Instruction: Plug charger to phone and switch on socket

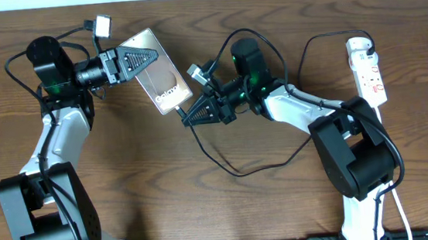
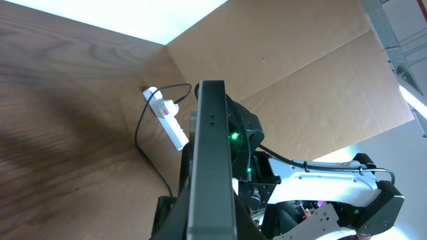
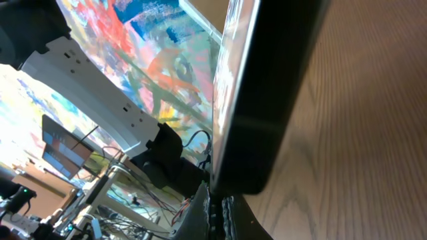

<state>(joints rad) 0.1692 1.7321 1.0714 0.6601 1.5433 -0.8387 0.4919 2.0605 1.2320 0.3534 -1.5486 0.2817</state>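
My left arm folds up from its base at the near left of the surface and turns its wrist to the right. My left pincer is clamped on the phone, one finger lying across the far half of its face. The phone's long axis runs on a slant, from far left to near right. Its glossy face with the pale printed strip is turned up to the overhead camera. In my left wrist view I see the phone edge-on, a dark bar rising straight up the frame.

My right arm reaches leftward from its base at the near right, wrist low. My right pincer points left at the phone's near short end, just beside its corner. Its fingers are pressed close together, and the charger runs out from between them. I cannot make out the plug tip itself. In my right wrist view the phone's dark edge takes up the upper middle of the frame, very near.

The charger's cable loops toward me over the surface, then runs right and away to the round white plug. That plug sits in the socket, which lies at the far right.
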